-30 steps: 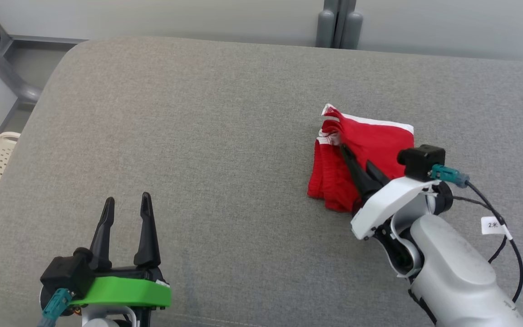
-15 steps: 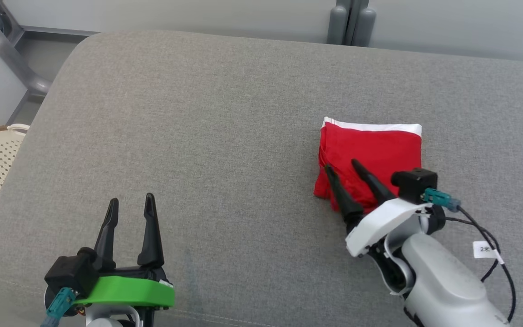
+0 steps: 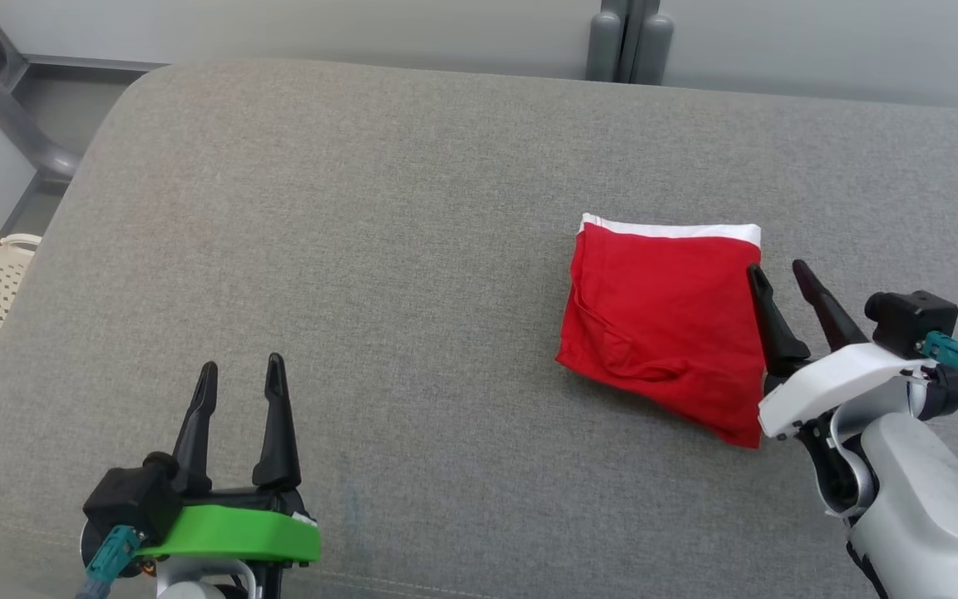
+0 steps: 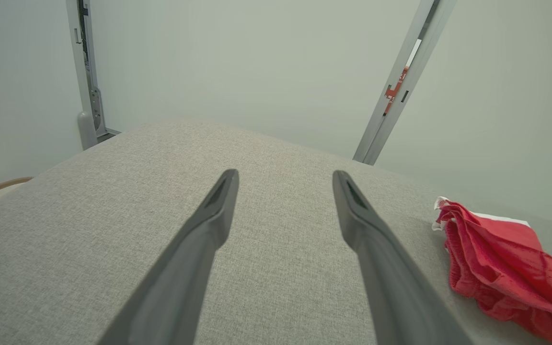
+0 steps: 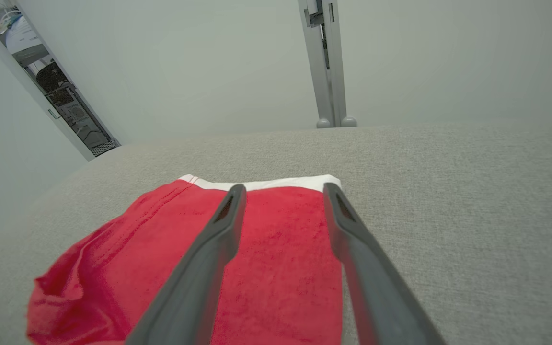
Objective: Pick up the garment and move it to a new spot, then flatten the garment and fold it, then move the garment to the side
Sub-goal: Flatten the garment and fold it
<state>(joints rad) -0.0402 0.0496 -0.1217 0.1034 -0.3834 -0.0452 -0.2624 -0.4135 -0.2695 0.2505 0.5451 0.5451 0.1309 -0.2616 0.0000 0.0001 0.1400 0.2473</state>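
Grey fabric worktop [image 3: 362, 208] bears a folded red, white-banded garment [image 3: 662, 324] just left of the spread right gripper [image 3: 776, 269]. The left gripper [image 3: 242, 363], also spread, sits well apart.

Head view: mounted high, facing forward and down over the grey cushion [image 3: 362, 208]. Left wrist view: low, looking along the left hand [image 4: 285, 172] across the cushion. Right wrist view: low, close above the red garment [image 5: 281, 249]. All three views share the garment.
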